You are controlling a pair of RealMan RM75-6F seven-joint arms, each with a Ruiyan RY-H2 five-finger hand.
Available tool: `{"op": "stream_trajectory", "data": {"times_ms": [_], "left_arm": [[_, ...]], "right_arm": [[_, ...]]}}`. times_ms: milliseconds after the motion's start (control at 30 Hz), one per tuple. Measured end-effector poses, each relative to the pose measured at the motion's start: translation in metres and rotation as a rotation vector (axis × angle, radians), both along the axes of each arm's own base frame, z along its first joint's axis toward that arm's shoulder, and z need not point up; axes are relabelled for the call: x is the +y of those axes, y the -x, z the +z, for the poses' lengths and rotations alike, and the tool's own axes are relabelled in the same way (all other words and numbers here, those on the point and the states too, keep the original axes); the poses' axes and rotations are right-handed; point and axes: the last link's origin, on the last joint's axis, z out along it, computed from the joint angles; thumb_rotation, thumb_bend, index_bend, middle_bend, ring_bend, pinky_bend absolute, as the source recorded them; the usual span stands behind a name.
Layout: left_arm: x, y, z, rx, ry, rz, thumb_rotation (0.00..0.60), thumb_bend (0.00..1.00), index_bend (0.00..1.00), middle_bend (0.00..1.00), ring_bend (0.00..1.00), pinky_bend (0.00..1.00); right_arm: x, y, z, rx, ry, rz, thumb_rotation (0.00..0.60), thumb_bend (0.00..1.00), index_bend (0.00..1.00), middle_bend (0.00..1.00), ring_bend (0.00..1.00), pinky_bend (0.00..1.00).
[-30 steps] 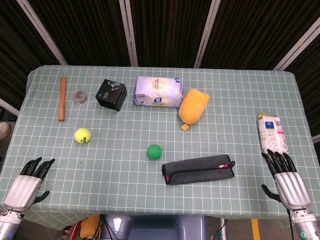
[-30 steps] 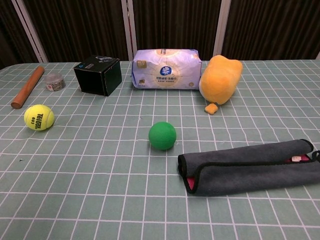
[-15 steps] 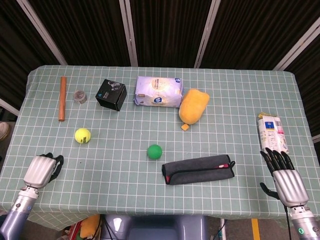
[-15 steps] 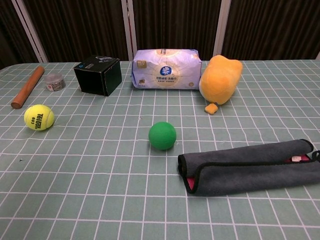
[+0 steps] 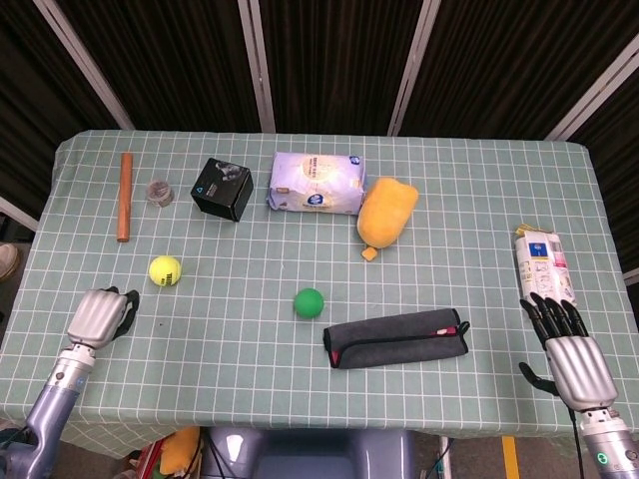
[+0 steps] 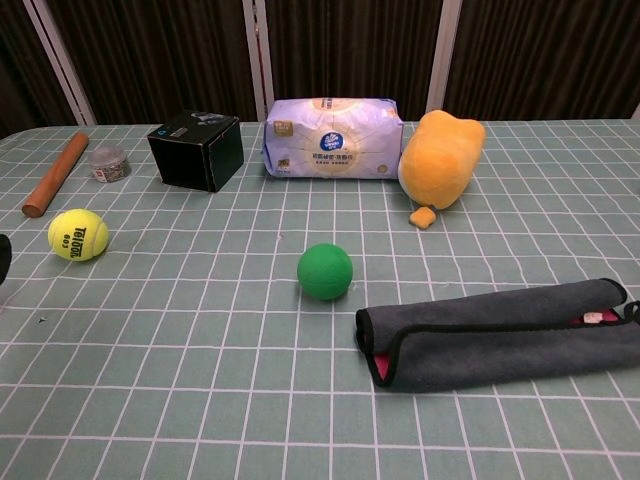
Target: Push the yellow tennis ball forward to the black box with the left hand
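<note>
Round yellow felt tennis ball (image 5: 165, 270) resting on the green checked tablecloth (image 5: 250, 329), well short of the black cardboard box (image 5: 223, 189) beyond. Left hand (image 5: 99, 317) near, short of and left of the ball, fingers curled in, holding nothing. Right hand (image 5: 569, 349) at the right edge, fingers extended, apart and empty.

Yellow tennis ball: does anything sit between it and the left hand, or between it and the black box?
Nothing visible does. The left hand sits near the yellow tennis ball with only bare cloth between them. From the ball to the black box the cloth is also bare; the small jar stands off to the left.
</note>
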Motion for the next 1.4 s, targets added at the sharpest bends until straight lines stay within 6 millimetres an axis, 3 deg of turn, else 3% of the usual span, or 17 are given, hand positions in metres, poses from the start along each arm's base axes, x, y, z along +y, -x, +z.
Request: {"op": "stream_trajectory", "data": {"times_ms": [100, 333, 867, 1400], "left_arm": [[0.006, -0.004, -0.008, -0.001, 0.008, 0.000, 0.600, 0.46, 0.67, 0.76, 0.52, 0.64], [0.016, -0.012, -0.026, 0.003, 0.018, -0.020, 0.600, 0.45, 0.64, 0.75, 0.52, 0.60], [0.045, -0.022, -0.034, 0.093, 0.049, -0.042, 0.600, 0.45, 0.62, 0.69, 0.54, 0.58], [0.076, -0.033, -0.043, 0.059, 0.126, -0.119, 0.600, 0.46, 0.57, 0.66, 0.53, 0.57]], "right_arm": [[0.000, -0.001, 0.002, -0.009, 0.011, 0.010, 0.600, 0.30, 0.00, 0.00, 0.00, 0.00], [0.001, 0.000, 0.005, -0.021, 0.027, 0.024, 0.600, 0.30, 0.00, 0.00, 0.00, 0.00], [0.001, 0.000, 0.007, -0.037, 0.027, 0.037, 0.600, 0.30, 0.00, 0.00, 0.00, 0.00], [-0.003, 0.000, 0.006, -0.038, 0.032, 0.040, 0.600, 0.30, 0.00, 0.00, 0.00, 0.00]]}}
